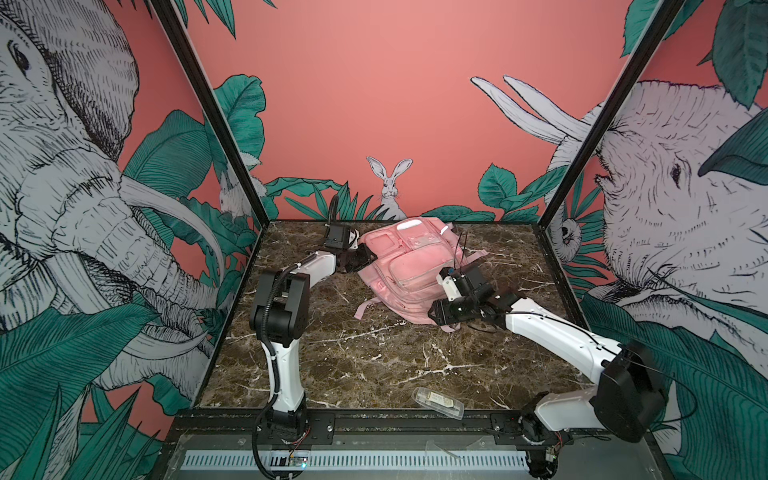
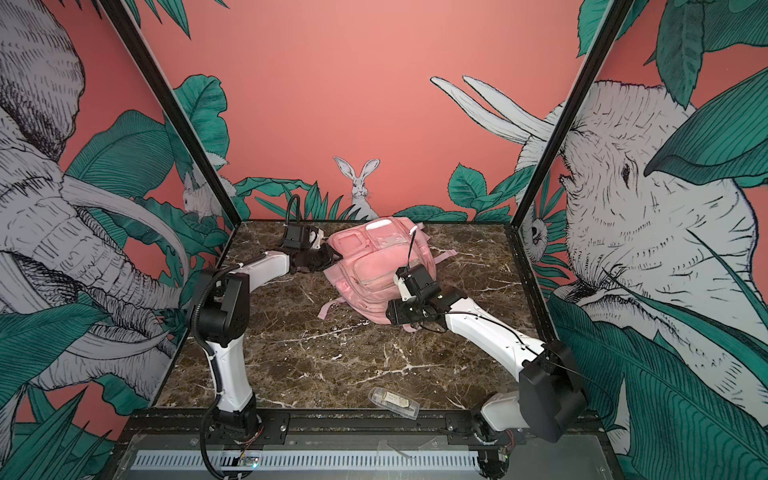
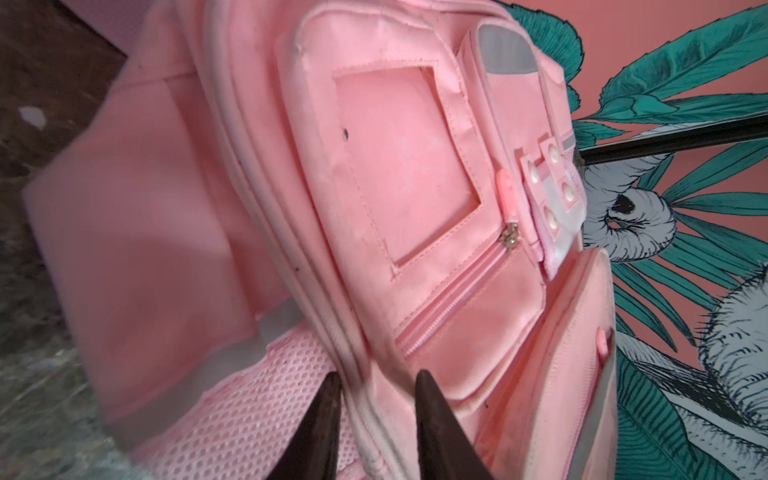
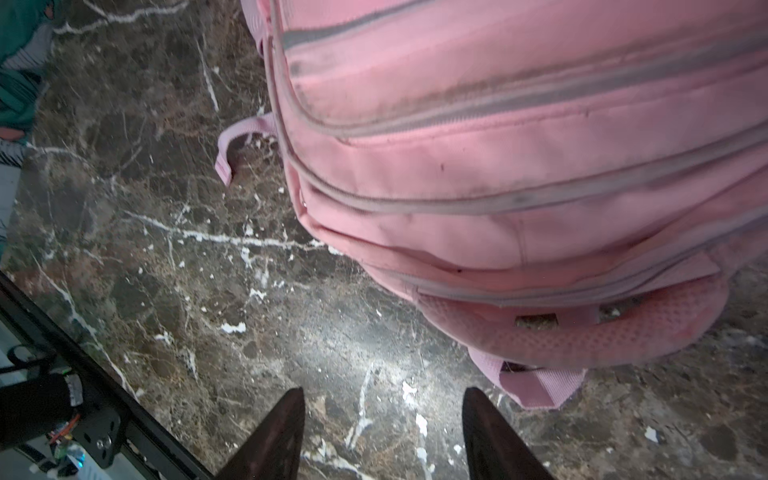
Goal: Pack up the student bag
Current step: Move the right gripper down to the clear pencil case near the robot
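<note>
Currently: student bag (image 1: 409, 266) lies pockets-up at back-centre of the bench (image 1: 353, 365), visible zips shut. Left end effector (image 3: 376, 399) is narrowly parted astride the bag's side seam, not pinching. Right end effector (image 4: 382, 399) is wide and empty over bare bench beside the bag's near corner. Clear case (image 1: 437, 401) sits at the front edge, unpacked. Judgement: between grasps; next move needs a zip pull. No legible writing.

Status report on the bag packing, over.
Left gripper open astride student bag seam. Right gripper open, empty, beside bag's near end. Bag lies front-up. Clear case near table's front edge, not obstructing.
</note>
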Controlling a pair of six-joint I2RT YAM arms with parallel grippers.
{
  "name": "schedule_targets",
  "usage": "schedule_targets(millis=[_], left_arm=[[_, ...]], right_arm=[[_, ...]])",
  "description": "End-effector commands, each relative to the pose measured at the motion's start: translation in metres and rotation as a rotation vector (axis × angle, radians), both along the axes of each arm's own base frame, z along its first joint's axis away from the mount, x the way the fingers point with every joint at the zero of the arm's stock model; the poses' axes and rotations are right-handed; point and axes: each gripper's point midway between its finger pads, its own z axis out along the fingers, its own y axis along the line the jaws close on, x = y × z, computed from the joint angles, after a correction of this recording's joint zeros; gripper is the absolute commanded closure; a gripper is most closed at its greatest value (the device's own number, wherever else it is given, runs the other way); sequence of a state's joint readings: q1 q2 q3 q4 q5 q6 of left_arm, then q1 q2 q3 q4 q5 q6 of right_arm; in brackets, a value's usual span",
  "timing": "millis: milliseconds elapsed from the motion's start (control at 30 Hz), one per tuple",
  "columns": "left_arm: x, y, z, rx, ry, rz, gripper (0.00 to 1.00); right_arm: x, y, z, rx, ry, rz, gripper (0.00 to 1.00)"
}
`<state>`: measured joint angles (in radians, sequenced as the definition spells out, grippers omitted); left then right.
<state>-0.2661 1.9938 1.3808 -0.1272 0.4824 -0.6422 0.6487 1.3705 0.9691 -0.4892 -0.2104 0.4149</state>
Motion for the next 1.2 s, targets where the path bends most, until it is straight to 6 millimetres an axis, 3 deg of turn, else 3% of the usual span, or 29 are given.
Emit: schedule_targets(millis=[0,200,300,367,567,867,1167], left_arm=[[-0.018,-0.001,0.025,-0.018,-0.039,-0.026,0.61],[-0.041,0.005,0.035,0.000,-0.059,-0.056,0.49],[-0.050,0.003,0.045,0.009,-0.074,-0.087,0.35],[-0.055,0.001,0.051,0.018,-0.081,-0.109,0.31],[-0.069,0.001,0.065,0.045,-0.103,-0.144,0.28],[-0.097,-0.020,0.057,0.059,-0.082,-0.229,0.28],[-0.098,-0.026,0.054,0.040,-0.071,-0.255,0.28]], right_arm=[[-0.009,-0.009,-0.002,-0.061,-0.031,0.030,0.39],[-0.023,-0.021,0.005,-0.130,-0.149,0.048,0.36],[-0.034,-0.025,0.004,-0.128,-0.164,0.066,0.32],[-0.044,-0.025,0.002,-0.136,-0.163,0.097,0.32],[-0.084,-0.008,-0.001,-0.144,-0.163,0.264,0.33],[-0.138,0.015,-0.041,-0.266,-0.065,0.411,0.32],[-0.179,0.016,-0.070,-0.434,-0.008,0.508,0.31]])
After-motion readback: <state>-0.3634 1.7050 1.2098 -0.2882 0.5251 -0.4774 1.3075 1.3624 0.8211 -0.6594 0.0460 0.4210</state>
